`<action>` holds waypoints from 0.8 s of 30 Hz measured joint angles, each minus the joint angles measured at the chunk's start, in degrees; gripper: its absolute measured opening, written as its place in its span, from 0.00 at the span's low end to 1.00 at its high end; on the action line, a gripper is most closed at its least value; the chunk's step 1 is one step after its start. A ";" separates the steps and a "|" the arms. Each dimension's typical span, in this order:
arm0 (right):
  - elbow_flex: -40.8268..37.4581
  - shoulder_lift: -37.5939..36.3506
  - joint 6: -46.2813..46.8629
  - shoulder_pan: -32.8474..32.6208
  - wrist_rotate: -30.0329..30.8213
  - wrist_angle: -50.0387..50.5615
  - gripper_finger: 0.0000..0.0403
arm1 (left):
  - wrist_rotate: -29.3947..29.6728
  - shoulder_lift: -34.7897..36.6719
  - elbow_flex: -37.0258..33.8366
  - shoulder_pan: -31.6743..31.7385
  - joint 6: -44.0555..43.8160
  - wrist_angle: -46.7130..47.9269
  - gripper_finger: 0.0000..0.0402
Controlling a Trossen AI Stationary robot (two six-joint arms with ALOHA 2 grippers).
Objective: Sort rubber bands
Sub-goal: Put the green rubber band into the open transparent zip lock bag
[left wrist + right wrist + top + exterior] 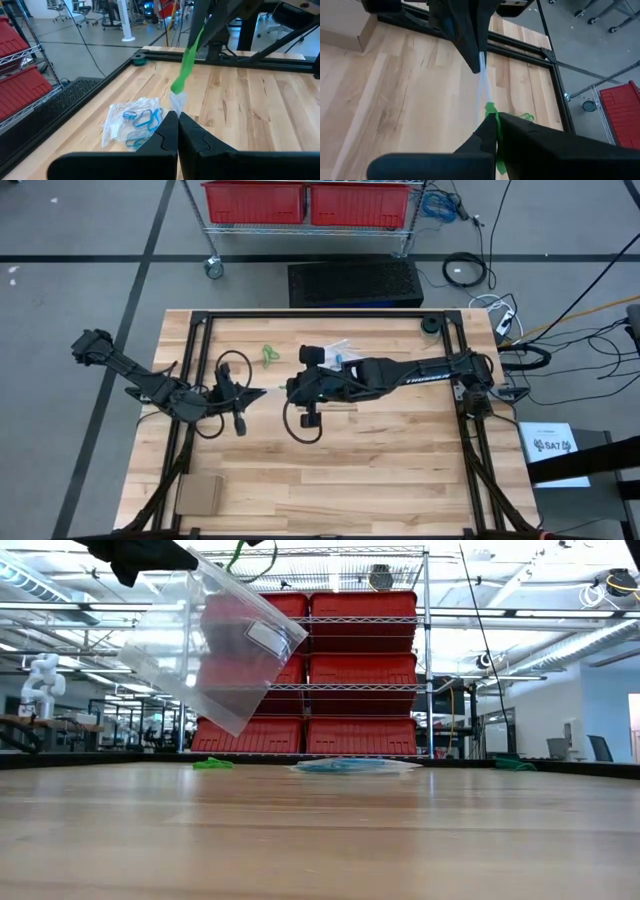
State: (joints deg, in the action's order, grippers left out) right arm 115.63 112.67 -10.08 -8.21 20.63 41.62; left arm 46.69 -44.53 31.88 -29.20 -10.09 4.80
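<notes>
A clear plastic bag hangs tilted above the table, between my two grippers near the table's middle. My left gripper and my right gripper face each other, the left shut on the bag, the right on a green rubber band. The green rubber band hangs from the right gripper. Loose green rubber bands lie on the table beyond the grippers. A second clear bag holding blue rubber bands lies flat toward the far edge. My left gripper pinches the bag's clear edge between its two shut fingers, coming nearly level from the table's left. The bag is lifted clear of the table and hangs from this gripper. My right gripper pinches the green rubber band between its two shut fingers, slanting down from the table's right. The clear plastic hangs from the left gripper alone.
A flat brown block lies at the near left corner. A black round part sits at the far right corner. Black cable loops hang under the arms. A rack with red bins stands beyond the far edge.
</notes>
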 joint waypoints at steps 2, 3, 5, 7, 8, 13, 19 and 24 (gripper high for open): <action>0.00 0.01 -0.01 -0.02 0.00 -0.03 0.00 | 0.03 0.00 0.00 -0.01 0.02 0.00 0.00; 0.00 0.01 0.00 -0.02 0.00 -0.13 0.00 | 0.03 0.02 0.00 -0.01 0.02 0.00 0.00; 0.00 0.01 0.00 -0.03 0.00 -0.07 0.00 | 0.03 0.00 0.00 0.01 0.02 0.02 0.00; 0.00 0.01 -0.01 -0.15 0.00 0.21 0.00 | 0.05 0.01 0.00 0.00 0.01 0.00 0.00; 0.00 0.01 0.03 -0.15 0.00 0.35 0.00 | 0.05 0.01 0.00 -0.01 0.00 0.02 0.00; 0.00 0.01 0.80 -0.15 -0.01 1.01 0.00 | 0.07 0.02 0.00 -0.01 0.00 0.00 0.00; 0.00 0.41 0.99 0.25 -2.64 0.59 0.00 | 0.20 0.02 0.00 -0.01 0.00 -0.01 0.00; -0.02 1.61 0.96 1.09 -4.11 0.72 0.00 | 0.31 0.02 0.00 -0.01 0.00 -0.03 0.00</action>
State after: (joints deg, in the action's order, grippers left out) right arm 115.61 114.29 -9.11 -7.12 16.51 42.33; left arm 47.00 -44.51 31.88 -29.21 -10.09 4.77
